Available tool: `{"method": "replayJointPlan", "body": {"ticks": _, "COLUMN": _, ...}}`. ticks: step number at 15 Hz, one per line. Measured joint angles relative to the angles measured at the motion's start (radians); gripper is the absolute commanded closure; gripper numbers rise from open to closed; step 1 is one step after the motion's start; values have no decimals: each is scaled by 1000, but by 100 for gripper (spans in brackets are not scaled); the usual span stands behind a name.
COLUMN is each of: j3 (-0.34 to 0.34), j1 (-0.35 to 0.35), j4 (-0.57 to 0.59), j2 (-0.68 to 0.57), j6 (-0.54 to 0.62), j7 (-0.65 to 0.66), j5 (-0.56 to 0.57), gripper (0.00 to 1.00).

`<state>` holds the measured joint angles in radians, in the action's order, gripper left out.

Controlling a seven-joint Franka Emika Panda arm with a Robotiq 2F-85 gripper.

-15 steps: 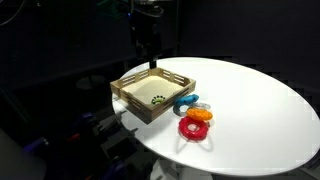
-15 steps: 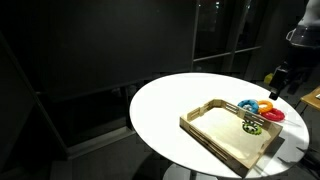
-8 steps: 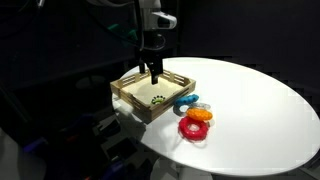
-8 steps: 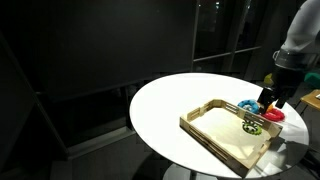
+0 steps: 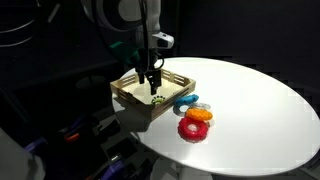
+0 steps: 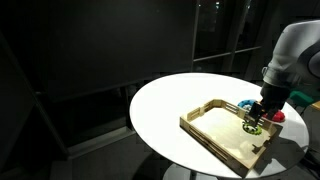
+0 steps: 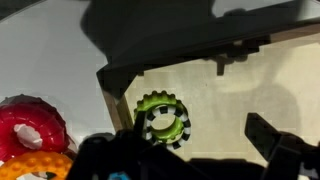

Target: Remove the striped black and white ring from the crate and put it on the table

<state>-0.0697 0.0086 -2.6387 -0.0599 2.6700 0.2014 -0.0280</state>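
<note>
The striped black and white ring (image 7: 166, 126) lies flat on the floor of the pale wood crate (image 7: 235, 105), overlapping a yellow-green ring (image 7: 152, 104). My gripper (image 7: 190, 150) is open and hangs low over the crate. The striped ring sits between the fingers, close to the left one, and nothing is held. In both exterior views the gripper (image 5: 153, 87) (image 6: 255, 119) reaches down into the crate (image 5: 135, 103) (image 6: 212, 139), which stands on the white round table (image 5: 260, 110) (image 6: 165, 105). The rings show there only as a small green and black spot (image 6: 250, 126).
A blue ring (image 5: 185, 102), an orange ring (image 5: 201, 115) and a red ring (image 5: 193, 129) lie on the table beside the crate. The red ring (image 7: 28, 120) and the orange ring (image 7: 40, 165) also show in the wrist view. The crate stands near the table's edge.
The arm has come down from above the crate's rim, and the gripper now hangs low inside the crate over the two rings. The rings and the crate have not moved.
</note>
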Motion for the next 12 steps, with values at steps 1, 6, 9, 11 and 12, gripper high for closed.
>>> {"method": "replayJointPlan", "body": {"ticks": 1, "j3": 0, "j1": 2, "j4": 6, "j2": -8, "j6": 1, "j7": 1, "j5": 0, "gripper": 0}}
{"method": "replayJointPlan", "body": {"ticks": 6, "j3": 3, "j1": 5, "j4": 15, "j2": -13, "j6": 2, "j7": 3, "j5": 9, "gripper": 0}}
{"method": "replayJointPlan", "body": {"ticks": 9, "j3": 16, "j1": 10, "j4": 15, "j2": -14, "j6": 21, "j7": 35, "j5": 75, "gripper": 0}}
{"method": "replayJointPlan", "body": {"ticks": 11, "j3": 23, "j1": 17, "j4": 15, "j2": -18, "j6": 44, "j7": 54, "j5": 111, "gripper": 0}}
{"method": "replayJointPlan", "body": {"ticks": 12, "j3": 25, "j1": 21, "j4": 15, "j2": -23, "j6": 57, "j7": 61, "j5": 121, "gripper": 0}}
